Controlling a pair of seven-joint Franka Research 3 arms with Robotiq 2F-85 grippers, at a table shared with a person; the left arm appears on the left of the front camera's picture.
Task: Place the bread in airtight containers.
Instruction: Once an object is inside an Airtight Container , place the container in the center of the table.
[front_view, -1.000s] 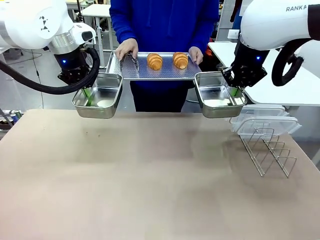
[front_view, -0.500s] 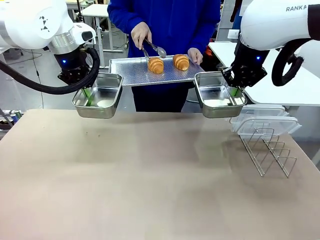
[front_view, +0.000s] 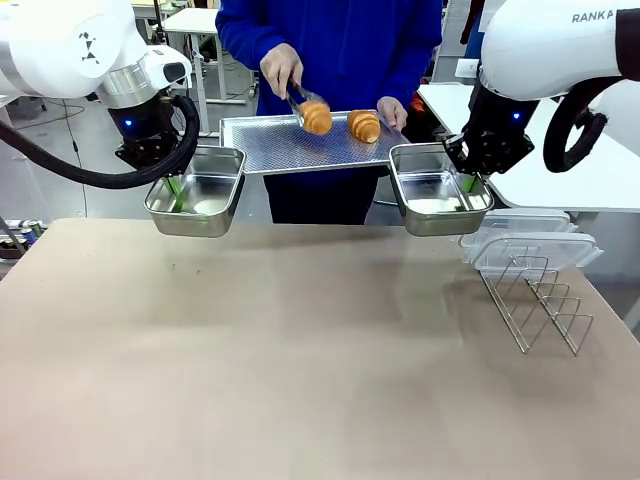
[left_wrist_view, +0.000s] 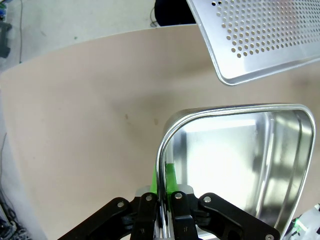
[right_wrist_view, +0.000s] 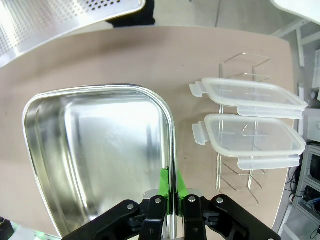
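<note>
Wire rack (front_view: 537, 300) on table (front_view: 250, 350); perforated tray (front_view: 265, 145) beyond.

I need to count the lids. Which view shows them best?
The right wrist view: both clear lids lie side by side, seen whole from above. The front view shows them low, edge-on and overlapping.

Left wrist view: tray (left_wrist_view: 260, 40) runs off the top and right edges; left tin (left_wrist_view: 225, 165) cut at the bottom edge. Right wrist view: right tin (right_wrist_view: 100, 165) likewise cut at the bottom.

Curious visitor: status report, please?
Left gripper shut on left tin, right gripper on right tin; both empty. Tongs hold one croissant; other croissant on tray. Nothing blocking.
</note>
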